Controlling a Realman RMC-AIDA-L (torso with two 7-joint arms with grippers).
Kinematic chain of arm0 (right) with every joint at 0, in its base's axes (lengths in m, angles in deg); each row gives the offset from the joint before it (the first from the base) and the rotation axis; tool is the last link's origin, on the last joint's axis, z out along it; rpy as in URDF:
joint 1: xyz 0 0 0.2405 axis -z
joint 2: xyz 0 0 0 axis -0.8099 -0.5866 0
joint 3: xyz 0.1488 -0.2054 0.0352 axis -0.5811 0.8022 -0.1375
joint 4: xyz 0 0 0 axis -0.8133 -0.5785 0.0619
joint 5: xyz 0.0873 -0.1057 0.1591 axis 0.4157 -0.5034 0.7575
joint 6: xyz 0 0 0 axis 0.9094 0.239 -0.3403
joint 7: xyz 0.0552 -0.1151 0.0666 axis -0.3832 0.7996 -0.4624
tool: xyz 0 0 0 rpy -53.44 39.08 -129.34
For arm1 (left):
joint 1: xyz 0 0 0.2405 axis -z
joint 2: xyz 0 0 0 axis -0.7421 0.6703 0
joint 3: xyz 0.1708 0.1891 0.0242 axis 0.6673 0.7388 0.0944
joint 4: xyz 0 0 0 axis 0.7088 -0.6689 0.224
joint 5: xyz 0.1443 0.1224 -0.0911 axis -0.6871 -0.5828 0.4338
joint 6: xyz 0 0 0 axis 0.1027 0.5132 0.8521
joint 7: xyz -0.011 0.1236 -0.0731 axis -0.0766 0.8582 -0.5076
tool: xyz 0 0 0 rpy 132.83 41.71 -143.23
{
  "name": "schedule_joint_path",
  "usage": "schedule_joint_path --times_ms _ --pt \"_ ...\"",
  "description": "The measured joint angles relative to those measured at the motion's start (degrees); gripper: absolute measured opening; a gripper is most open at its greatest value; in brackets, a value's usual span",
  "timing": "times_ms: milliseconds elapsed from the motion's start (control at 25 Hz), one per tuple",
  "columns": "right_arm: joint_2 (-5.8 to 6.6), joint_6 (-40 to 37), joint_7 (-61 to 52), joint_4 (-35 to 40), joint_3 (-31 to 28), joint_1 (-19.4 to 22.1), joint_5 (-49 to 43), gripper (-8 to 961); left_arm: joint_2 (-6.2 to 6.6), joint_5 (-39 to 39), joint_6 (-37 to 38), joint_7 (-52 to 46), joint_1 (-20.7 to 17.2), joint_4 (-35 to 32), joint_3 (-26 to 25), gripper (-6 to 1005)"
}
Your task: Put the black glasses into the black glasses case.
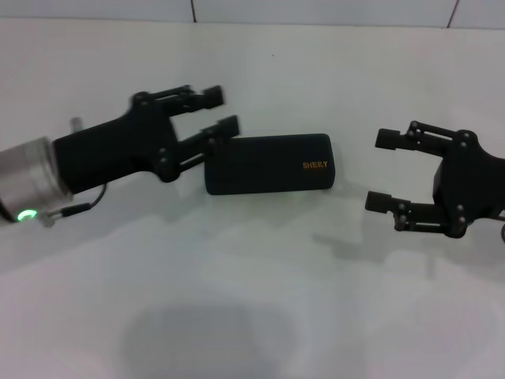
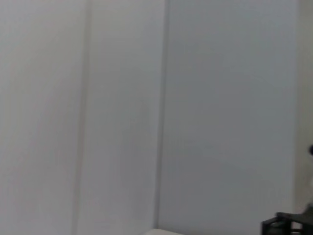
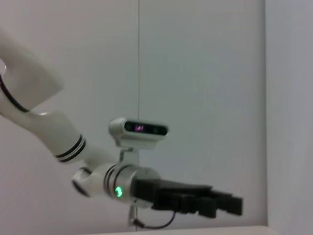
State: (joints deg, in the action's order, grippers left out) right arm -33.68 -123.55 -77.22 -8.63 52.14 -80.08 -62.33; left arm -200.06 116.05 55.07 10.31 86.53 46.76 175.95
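White worktop (image 1: 260,268) carries our closed black glasses case (image 1: 269,163), seemingly rigid and slick, best gripped across its long edges, between our spread left hand (image 1: 221,110) and spread right hand (image 1: 383,170); glasses unseen.

Glasses case (image 1: 269,164) lies shut on table (image 1: 260,300), approx centre. Left gripper (image 1: 221,112) high beside case's left end, fingers spread, lower fingertip well above case's corner. Right gripper (image 1: 382,169) to case's right, apart from it, fingers spread toward it. Wall (image 1: 316,11) behind table.
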Motion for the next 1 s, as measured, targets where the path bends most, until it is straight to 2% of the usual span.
schedule_joint_path --times_ms 120,280,440,600,840,1000 --pt "-0.07 -0.57 2.77 -1.53 0.07 -0.75 0.05 776 -0.31 0.35 1.14 1.68 -2.98 0.16 0.01 479" --pt "-0.19 -1.23 5.19 -2.22 0.69 -1.43 0.14 776 -1.02 -0.89 3.14 4.5 -4.87 0.23 0.0 493" --pt "-0.21 -1.27 7.52 -5.57 0.79 -3.1 0.16 776 -1.92 -0.97 3.26 7.98 -6.98 0.22 0.0 699" --pt "-0.3 -1.32 10.33 -8.54 0.84 -3.68 0.17 776 -2.24 -1.68 3.26 9.43 -7.78 0.23 0.0 880" --pt "-0.41 -1.74 13.49 -9.88 0.87 -3.37 0.21 776 -2.81 -2.42 2.77 9.85 -7.55 0.22 0.0 888" --pt "-0.41 -1.63 14.62 -10.59 0.88 -3.33 0.21 776 -3.7 -1.96 2.86 12.1 -8.08 0.23 0.0 885"
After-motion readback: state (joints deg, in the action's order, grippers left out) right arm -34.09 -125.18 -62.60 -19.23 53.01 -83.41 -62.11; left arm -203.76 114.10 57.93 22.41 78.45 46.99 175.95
